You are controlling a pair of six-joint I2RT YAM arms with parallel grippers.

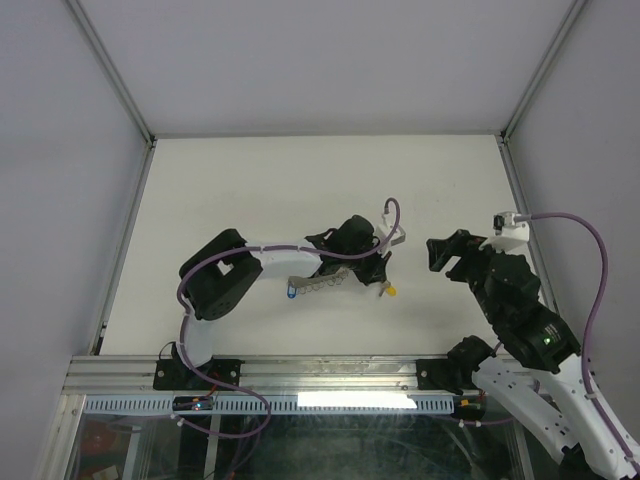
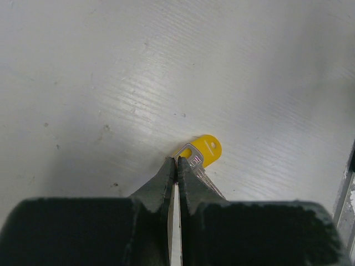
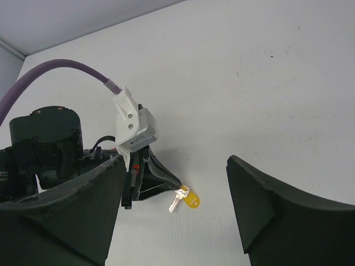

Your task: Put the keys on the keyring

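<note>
Over the table (image 1: 250,190), left claw (image 2: 176,162) pinches yellow key (image 2: 204,149) — right claw (image 1: 440,258) agape.

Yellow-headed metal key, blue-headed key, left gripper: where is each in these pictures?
Yellow-headed metal key (image 2: 208,147): left wrist view, on the yellow plastic head.
Blue-headed key (image 1: 290,293): top external view, on the blue head.
Left gripper (image 2: 176,162): left wrist view, between the shut fingertips.
</note>
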